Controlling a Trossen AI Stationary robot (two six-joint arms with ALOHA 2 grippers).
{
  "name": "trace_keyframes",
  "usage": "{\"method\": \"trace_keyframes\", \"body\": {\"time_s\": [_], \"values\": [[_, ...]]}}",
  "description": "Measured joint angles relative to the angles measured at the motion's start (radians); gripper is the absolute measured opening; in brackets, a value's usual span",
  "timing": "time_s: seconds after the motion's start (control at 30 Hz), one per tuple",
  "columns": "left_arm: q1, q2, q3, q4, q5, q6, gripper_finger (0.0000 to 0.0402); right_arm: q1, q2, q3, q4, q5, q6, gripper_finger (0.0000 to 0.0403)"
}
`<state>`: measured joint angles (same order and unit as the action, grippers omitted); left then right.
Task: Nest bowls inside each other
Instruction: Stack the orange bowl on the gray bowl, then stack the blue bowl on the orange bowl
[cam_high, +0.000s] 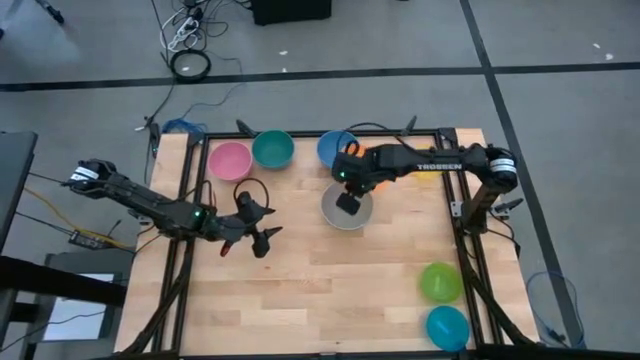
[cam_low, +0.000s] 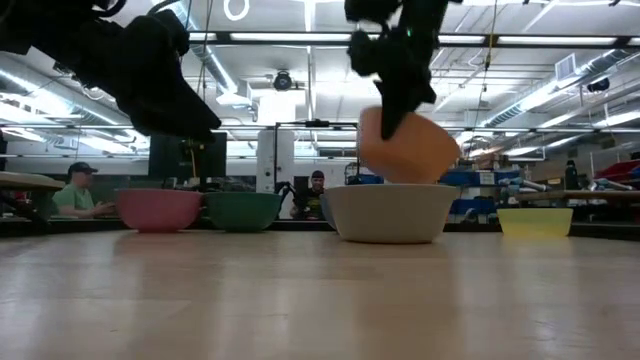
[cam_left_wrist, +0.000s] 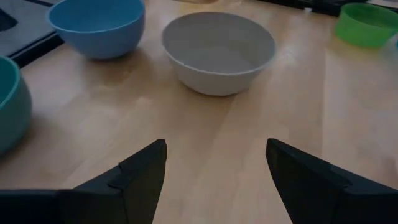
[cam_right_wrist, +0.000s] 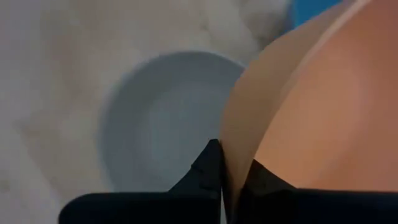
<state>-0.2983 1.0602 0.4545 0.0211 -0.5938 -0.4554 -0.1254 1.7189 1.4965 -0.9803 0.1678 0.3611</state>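
**Orange bowl held above the grey-white bowl**

The right end effector (cam_low: 392, 105) was clamped on the rim of the orange bowl (cam_low: 408, 148), one finger inside the wall and one outside, as the right wrist view showed. The orange bowl hung tilted, its lower edge still outside the mouth of the grey-white bowl (cam_low: 388, 212), which stood upright on the worktop (cam_high: 330, 280) below and a little to the front-left. The coming move looked like a short, slanting descent: the target lay below the held bowl and to its front-left, though the tilt would probably need levelling for it to seat flat.

The left end effector (cam_high: 258, 228) waited with its fingers apart over the bare worktop, well to the left of the grey-white bowl, so the right arm was plainly the nearer one. The pink bowl (cam_high: 229, 160), teal bowl (cam_high: 272, 149) and blue bowl (cam_high: 330, 148) stood along the far edge; the lime green bowl (cam_high: 440, 282) and cyan bowl (cam_high: 447, 327) sat near the right front corner.
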Motion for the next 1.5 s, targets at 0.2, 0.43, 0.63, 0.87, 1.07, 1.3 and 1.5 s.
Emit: {"method": "trace_keyframes", "body": {"time_s": [0.2, 0.43, 0.63, 0.87, 1.07, 1.3, 1.5], "values": [[0.035, 0.000, 0.000, 0.003, 0.016, -0.002, 0.0284, 0.100, 0.044, 0.027, 0.020, -0.024, 0.086, 0.0000], [0.055, 0.000, 0.000, 0.002, 0.046, 0.002, 0.0284, 0.167, 0.156, 0.027, 0.039, -0.080, 0.128, 0.0000], [0.055, 0.000, 0.000, 0.001, 0.054, 0.003, 0.0284, 0.190, 0.210, 0.027, 0.041, -0.109, 0.143, 0.0048], [0.055, 0.000, 0.000, 0.001, 0.055, 0.004, 0.0284, 0.192, 0.211, 0.130, -0.032, -0.054, 0.148, 0.0164], [0.056, -0.001, 0.000, -0.003, 0.032, 0.012, 0.0284, 0.198, 0.210, 0.275, -0.096, 0.033, 0.118, 0.0208], [0.126, -0.001, 0.000, -0.042, -0.150, 0.049, 0.0284, 0.172, 0.210, 0.328, -0.054, 0.132, -0.003, 0.0161], [0.233, -0.001, 0.021, -0.055, -0.164, 0.136, 0.0284, 0.106, 0.210, 0.328, -0.048, 0.126, -0.130, 0.0113]]}}
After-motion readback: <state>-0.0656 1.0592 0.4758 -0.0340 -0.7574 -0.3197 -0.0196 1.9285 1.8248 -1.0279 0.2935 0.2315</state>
